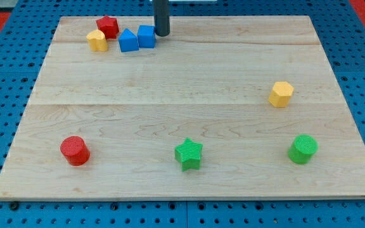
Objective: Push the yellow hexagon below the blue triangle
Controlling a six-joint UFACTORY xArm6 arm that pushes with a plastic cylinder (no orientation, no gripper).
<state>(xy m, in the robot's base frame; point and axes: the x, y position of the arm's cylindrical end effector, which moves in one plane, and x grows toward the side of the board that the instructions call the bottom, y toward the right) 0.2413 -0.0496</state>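
Observation:
The yellow hexagon (281,94) lies at the view's right, a little above mid-height, alone. The blue triangle (128,40) sits near the view's top left, touching a blue cube (146,36) on its right. My tip (161,35) stands at the top of the board, right against the blue cube's right side and far to the upper left of the yellow hexagon. The dark rod rises out of the view's top.
A red block (107,26) and a small yellow block (97,40) sit just left of the blue triangle. A red cylinder (75,151), a green star (189,154) and a green cylinder (303,149) line the bottom of the wooden board (182,120).

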